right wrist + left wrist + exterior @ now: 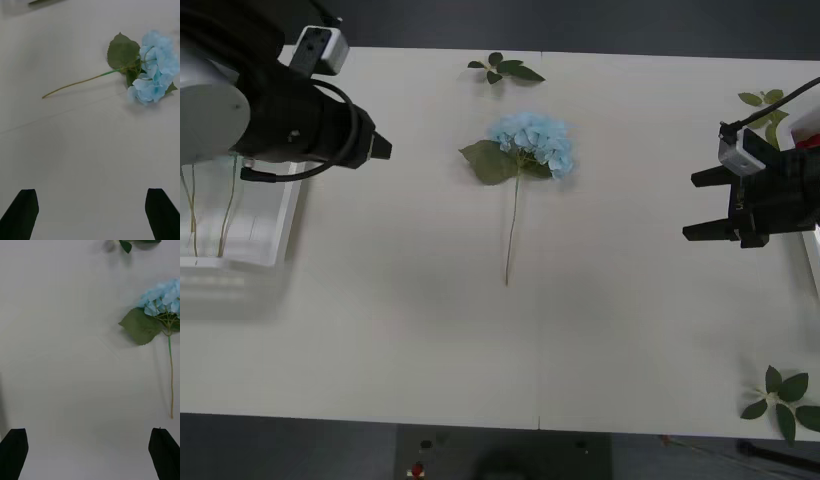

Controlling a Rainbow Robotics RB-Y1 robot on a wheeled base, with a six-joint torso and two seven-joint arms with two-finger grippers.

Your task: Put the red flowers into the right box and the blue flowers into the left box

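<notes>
One blue flower point(530, 143) lies in the middle of the table, with a big green leaf and its thin stem running toward the front edge; it also shows as the blue flower point(153, 67) and the blue flower point(163, 300). The left box point(275, 235) holds thin stems, whose blooms are hidden under my left arm. My left gripper point(383, 148) hovers open by that box, left of the flower, fingertips point(15, 438) apart. My right gripper point(695, 205) is open at the table's right side, pointing toward the flower, fingertips point(159, 198) spread. A white corner of the right box point(808, 122) and a red patch show behind the right arm.
Loose green leaf sprigs lie at the far edge point(505, 70), at the far right point(765, 105) and at the near right corner point(783, 395). Bare table point(430, 330) stretches between the grippers and toward the front edge.
</notes>
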